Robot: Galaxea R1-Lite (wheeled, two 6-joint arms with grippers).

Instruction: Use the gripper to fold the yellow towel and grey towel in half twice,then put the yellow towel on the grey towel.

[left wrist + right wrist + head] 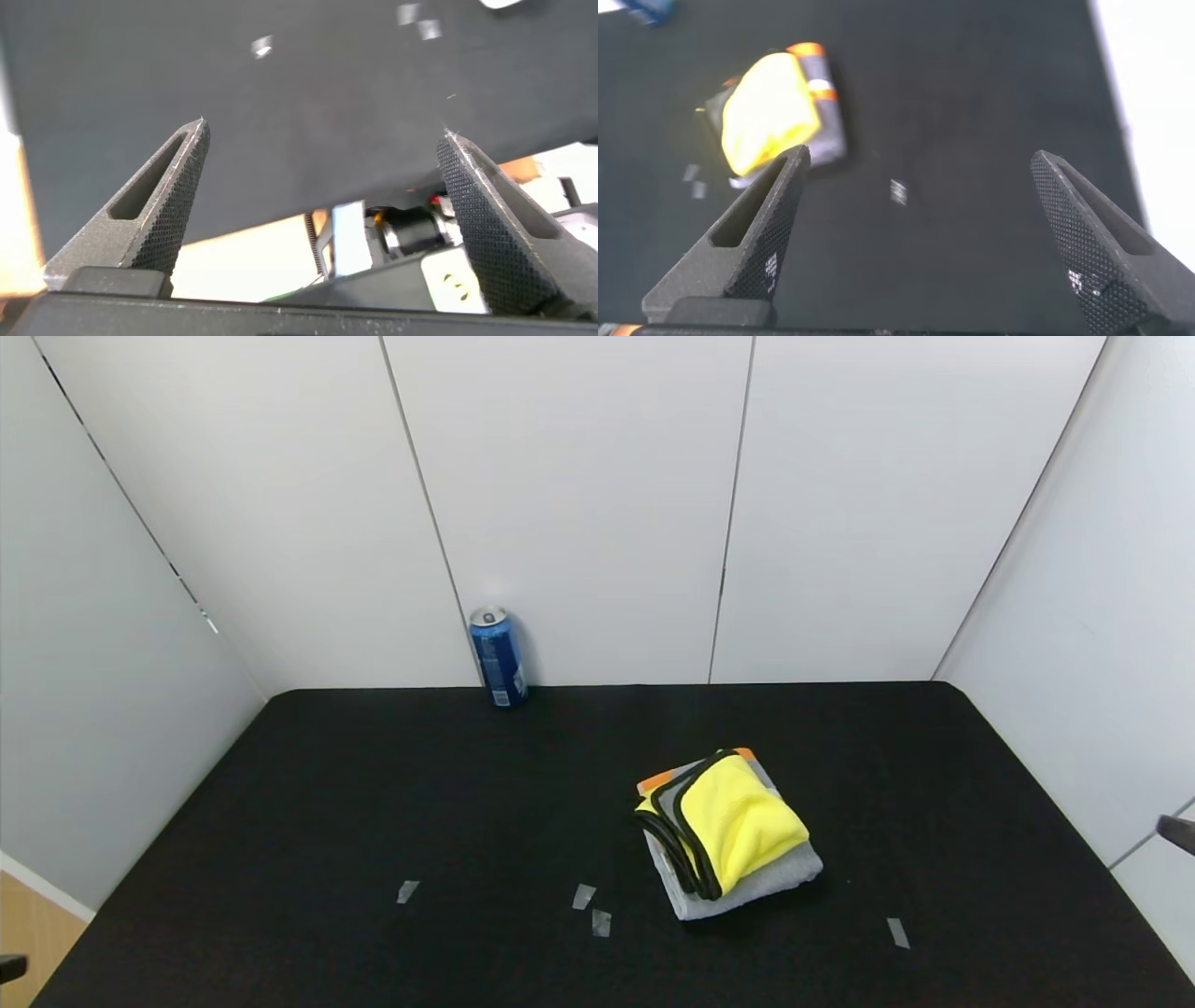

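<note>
From the head camera, the folded bright yellow plush towel [742, 821] lies on top of the folded grey terry towel [756, 882], right of centre on the black tabletop [373, 803]. A blue drink can [498, 657] stands at the far edge. Both arms sit at the near corners.

In the left wrist view, the left gripper [322, 154] is spread wide over bare tabletop near its edge, well apart from the towels.

In the right wrist view, the right gripper [920, 173] is spread wide and empty above the tabletop, the stacked towels well beyond its fingers.

Both grippers' fingers [154, 215] [752, 233] are dark grey, tapered, hollow wedges with textured faces.
</note>
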